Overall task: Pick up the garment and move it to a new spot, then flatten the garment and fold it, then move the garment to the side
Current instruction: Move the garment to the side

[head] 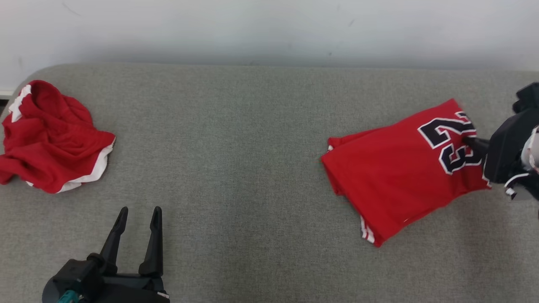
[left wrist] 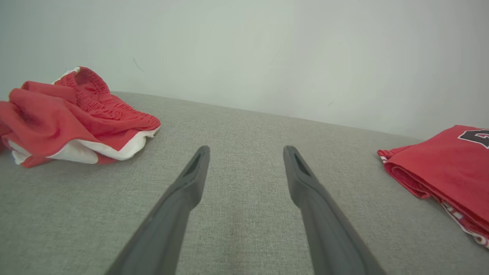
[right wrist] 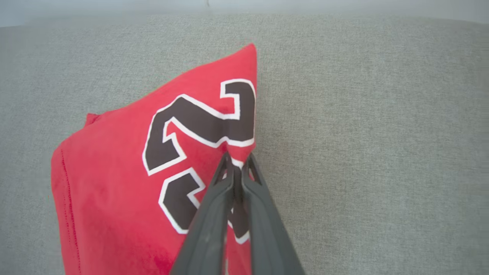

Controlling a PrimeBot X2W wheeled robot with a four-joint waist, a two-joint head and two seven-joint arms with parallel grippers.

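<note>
Left end effector point(head: 139, 210): nearest, at the lower left of the head view; fingers spread wide, holding nothing, tips over bare grey cloth; same wide gap in the left wrist view point(left wrist: 246, 149).

Counter point(head: 236, 147): grey woven cover, rounded far-left corner, carrying both red garments.

Jersey point(head: 396, 172): folded, on the right half of the counter, lying askew with one striped corner toward the near edge; red, with a black "23" outlined in white at its right end; stacked layers visible along its left edge in the left wrist view point(left wrist: 450, 160); well apart from the left end effector.

Right end effector point(head: 473, 141): at the right edge of the head view, reaching leftward; fingers pressed together, pinching the jersey's right edge at the numerals; in the right wrist view point(right wrist: 237, 160) tips closed on the red fabric point(right wrist: 114, 183) between the "2" and the "3".

Lift: the gripped edge is off the counter.

Shorts point(head: 50, 139): crumpled red heap with white trim, far left, near the rounded corner; well apart from the jersey; also at the left of the left wrist view point(left wrist: 68, 114).

Wall point(head: 269, 29): pale, plain, behind the far edge.
</note>
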